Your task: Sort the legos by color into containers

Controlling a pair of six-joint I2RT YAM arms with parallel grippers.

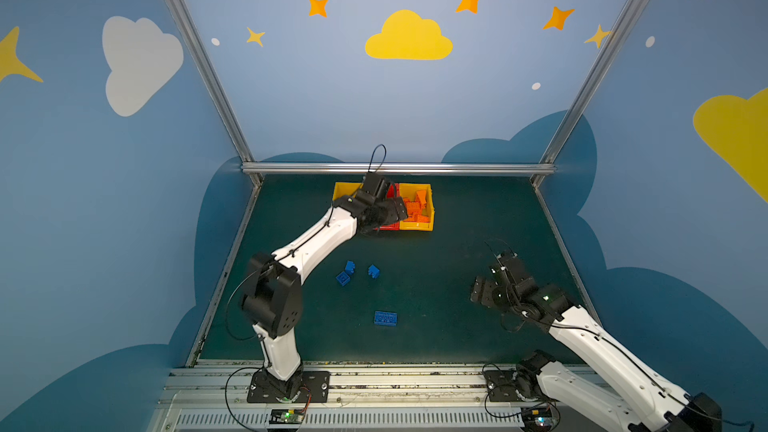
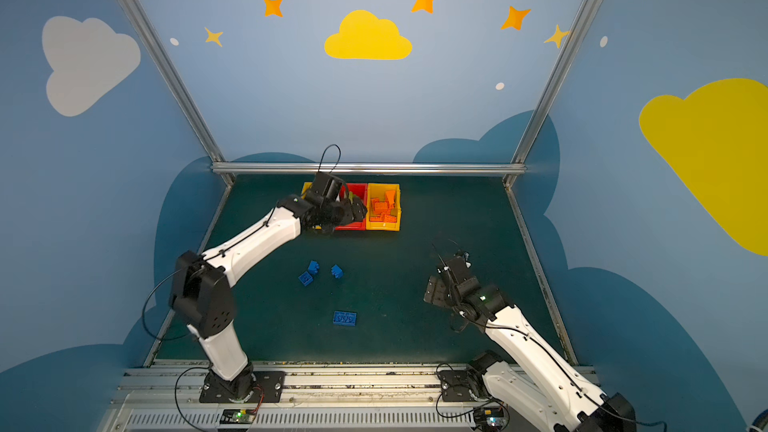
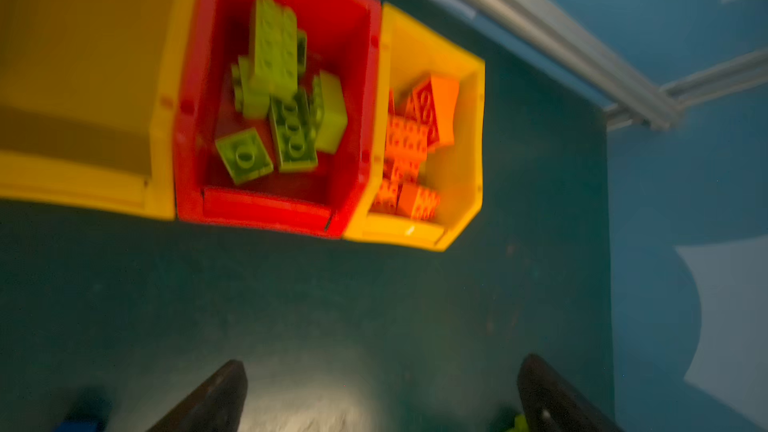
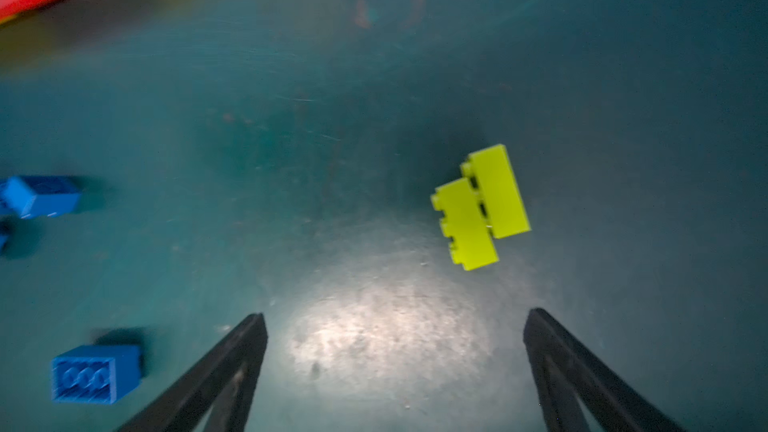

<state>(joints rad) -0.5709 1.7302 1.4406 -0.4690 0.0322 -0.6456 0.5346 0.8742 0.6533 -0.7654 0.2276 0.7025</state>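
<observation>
Lime green studded plastic bricks [image 3: 282,97] lay heaped in the red open-top plastic bin [image 3: 266,209]. Orange studded bricks [image 3: 411,143] filled the yellow plastic bin [image 3: 469,139] touching one side of it, and a second yellow bin [image 3: 83,56] touched its other side. In both top views this row sat at 12 o'clock on the dark green table mat [image 1: 457,222]. Three small blue studded bricks [image 1: 350,266] were clustered just off centre toward 9 o'clock, and a longer blue brick [image 1: 385,318] lay at 6 o'clock.

The left gripper [image 3: 382,367] hung at the red bin's near edge, its fingers [image 3: 216,401] spread wide and holding nothing. The right gripper [image 4: 397,317], at 3 o'clock, had its fingers [image 4: 224,371] wide apart too. Two joined lime green bricks [image 4: 482,205] lay on the mat ahead of them, touching neither.
</observation>
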